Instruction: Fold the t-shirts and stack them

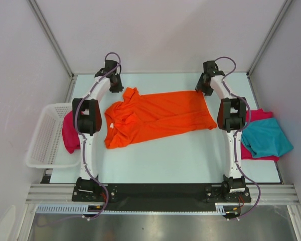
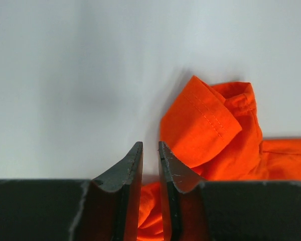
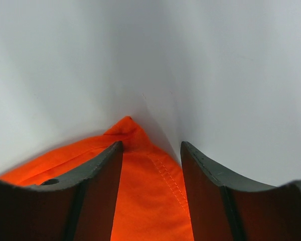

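Not everything looks folded yet: the orange tee [image 1: 160,118] lies spread on the table [image 1: 190,158], with a teal tee [image 1: 267,138] and crimson tee [image 1: 259,114] folded in a stack at right. The right pincer [image 3: 152,144] gapes astride its far right corner. The left pincer [image 2: 150,145] is nearly together at the sleeve [image 2: 198,125] (gripping? cannot tell).

1. We find the spread t-shirt [image 1: 160,118] centred on the counter [image 1: 180,155].
2. Left: the basket [image 1: 40,145], a draped t-shirt [image 1: 69,133] over its rim.
3. Right: our top t-shirt [image 1: 267,138] lies on the bottom t-shirt [image 1: 258,115].
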You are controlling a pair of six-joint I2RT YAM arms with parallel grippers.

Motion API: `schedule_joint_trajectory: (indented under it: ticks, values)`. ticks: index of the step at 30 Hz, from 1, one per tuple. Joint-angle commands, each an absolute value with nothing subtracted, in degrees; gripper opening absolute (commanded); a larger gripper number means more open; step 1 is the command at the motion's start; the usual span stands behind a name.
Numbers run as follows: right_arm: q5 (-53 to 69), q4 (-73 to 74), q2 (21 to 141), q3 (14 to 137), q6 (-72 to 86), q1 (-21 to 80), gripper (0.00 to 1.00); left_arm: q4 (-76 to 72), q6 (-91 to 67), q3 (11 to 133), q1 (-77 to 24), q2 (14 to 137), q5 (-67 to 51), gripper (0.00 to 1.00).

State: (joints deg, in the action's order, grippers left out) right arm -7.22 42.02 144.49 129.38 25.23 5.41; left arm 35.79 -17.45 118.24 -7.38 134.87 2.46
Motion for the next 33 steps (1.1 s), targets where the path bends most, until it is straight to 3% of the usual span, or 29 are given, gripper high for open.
schedule_joint_trajectory:
  ticks: [1, 5, 6, 9, 23, 26, 30, 33]
  values:
    - [-5.98, 41.66, 145.81, 131.84, 25.22, 5.80, 0.54, 39.11, -15.91, 124.18, -7.12, 137.10, 4.04, 0.24]
    - [-5.01, 40.78, 146.07, 131.57, 25.05, 5.80, 0.37, 39.64, -16.35, 124.45, -6.77, 138.34, 3.52, 0.24]
    - [-4.75, 40.43, 146.07, 131.57, 25.05, 5.89, 0.25, 39.64, -16.43, 124.37, -6.85, 138.43, 3.34, 0.24]
    - [-4.57, 39.73, 145.90, 131.13, 24.96, 6.15, 0.00, 39.55, -16.79, 124.37, -6.77, 138.87, 3.08, 0.24]
    - [-4.74, 35.69, 140.10, 120.77, 23.47, 7.29, 0.00, 38.85, -19.95, 129.81, -5.80, 143.96, -1.57, 0.25]
    - [-5.01, 35.25, 139.13, 119.36, 22.85, 7.56, 0.00, 38.76, -21.71, 129.55, -5.45, 143.35, -3.34, 0.37]
    - [-5.36, 35.24, 139.04, 119.36, 22.59, 7.73, 0.00, 38.76, -22.24, 126.93, -5.54, 141.07, -2.82, 0.80]
    - [-5.10, 35.24, 139.31, 119.79, 22.50, 7.91, 0.00, 38.50, -22.41, 125.43, -5.54, 139.13, -1.50, 0.87]
